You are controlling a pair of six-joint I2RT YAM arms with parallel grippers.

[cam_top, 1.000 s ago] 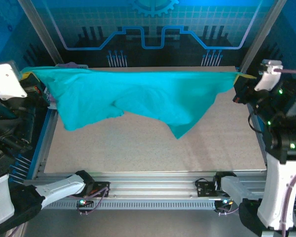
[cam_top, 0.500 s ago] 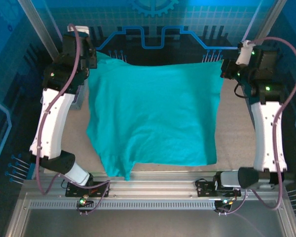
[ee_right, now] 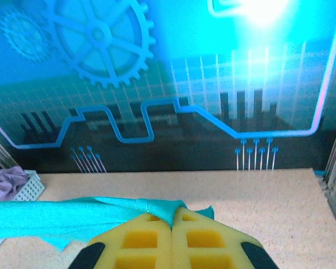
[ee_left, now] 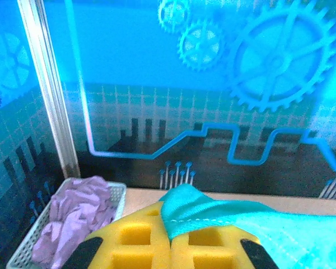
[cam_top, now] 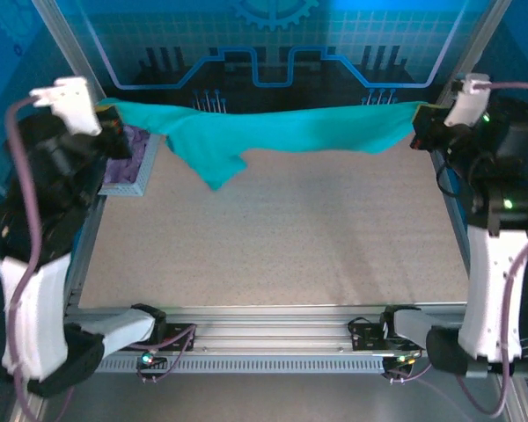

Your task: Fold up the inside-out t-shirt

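— What's the table point(cam_top: 282, 255) like?
— A speckled beige top with a metal rail point(cam_top: 273, 327) along its near edge.
— Anything on it?
— A white mesh basket point(cam_top: 125, 187) at the far left corner, with a lavender cloth point(cam_top: 134, 145) bunched inside.
— And the t-shirt point(cam_top: 290, 132)?
— It's stretched above the far edge. One flap hangs down, and I can't tell whether its tip touches the top.

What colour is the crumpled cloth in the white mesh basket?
Lavender-purple crumpled cloth, clearest in left wrist view.

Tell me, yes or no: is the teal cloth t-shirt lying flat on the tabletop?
No: the teal cloth t-shirt hangs stretched above the table, clamped in the jaws of the left gripper and the right gripper.
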